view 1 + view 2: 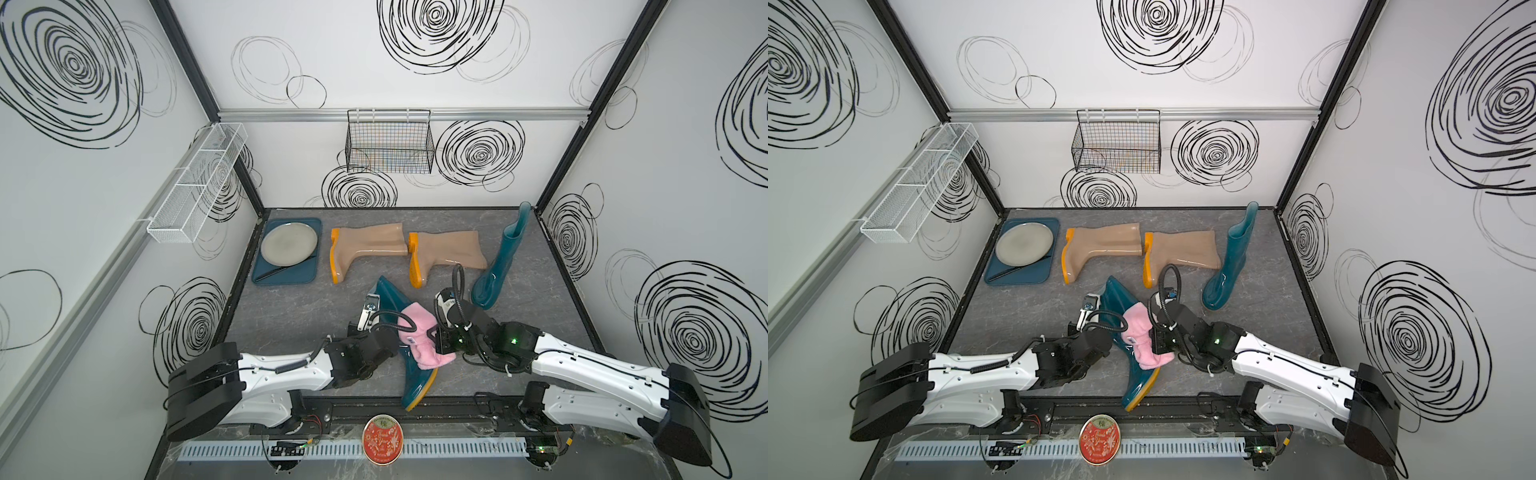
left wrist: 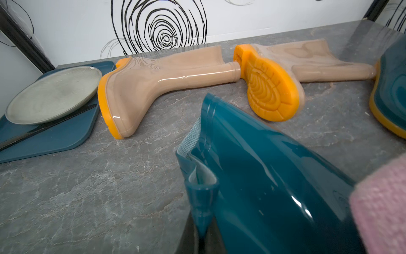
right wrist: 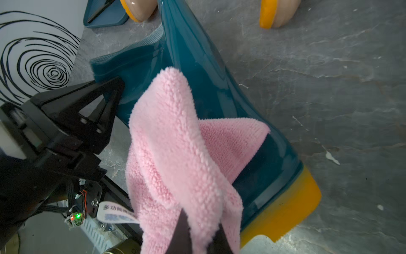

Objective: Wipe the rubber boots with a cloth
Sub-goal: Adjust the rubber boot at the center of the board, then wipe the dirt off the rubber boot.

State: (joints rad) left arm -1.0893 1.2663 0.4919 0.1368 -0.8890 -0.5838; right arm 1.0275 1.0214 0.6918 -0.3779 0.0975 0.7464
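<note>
The grey worktop [image 1: 291, 324] carries all four boots. On its far side the left beige boot [image 1: 368, 245] and the right beige boot [image 1: 451, 249] lie on their sides. The upright teal boot [image 1: 500, 262] stands far right, and a blue tray [image 1: 286, 276] with a grey plate [image 1: 289, 243] sits far left. The near teal boot [image 1: 417, 380] is the one I am working on. It lies aslant at the near middle, between my arms, with its toe and orange sole toward the near edge. The pink cloth [image 1: 422, 338] is draped over its ankle and lower shaft, touching the glossy rubber. My left tool [image 2: 203, 222] is pinched tight on a fold of that boot's top rim, steadying it, and my right tool [image 3: 198, 235] is clamped on a bunch of the cloth. I judge the step in hand to be the wiping of this boot, with the other three waiting. Next I should drag the cloth along the shaft toward the rim with light pressure. The left grip must hold firm so the slick boot neither slides nor twists.
</note>
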